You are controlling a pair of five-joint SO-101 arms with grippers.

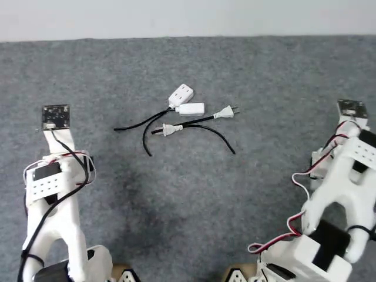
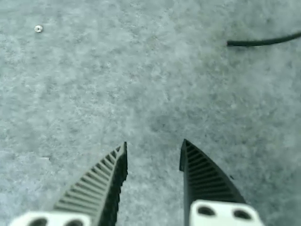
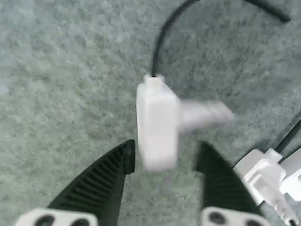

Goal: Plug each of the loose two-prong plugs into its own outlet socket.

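Plugging step: not begun, by my reading; one plug [image 1: 226,112] and the second plug [image 1: 170,129] both lie loose on the grey carpet [image 1: 176,205]
Sockets: angled socket [image 1: 181,93] and level socket [image 1: 191,108] sit side by side mid-table, with the plugs near them and black cords looping around
Right gripper [image 3: 165,145]: fingers spread and nothing pinched; a white socket block [image 3: 155,127] lies in line with the gap, with a white plug [image 3: 261,176] beside it
Left gripper [image 2: 154,142]: spread and empty over the carpet, with a cord end [image 2: 263,42] ahead
Arm pose: in the high view both arms stand folded at the table's near edge, wrists tipped down, well apart from the cluster
Next move: probably one gripper pins a socket while the other pinches a plug by its body, with the prongs squared to the slots
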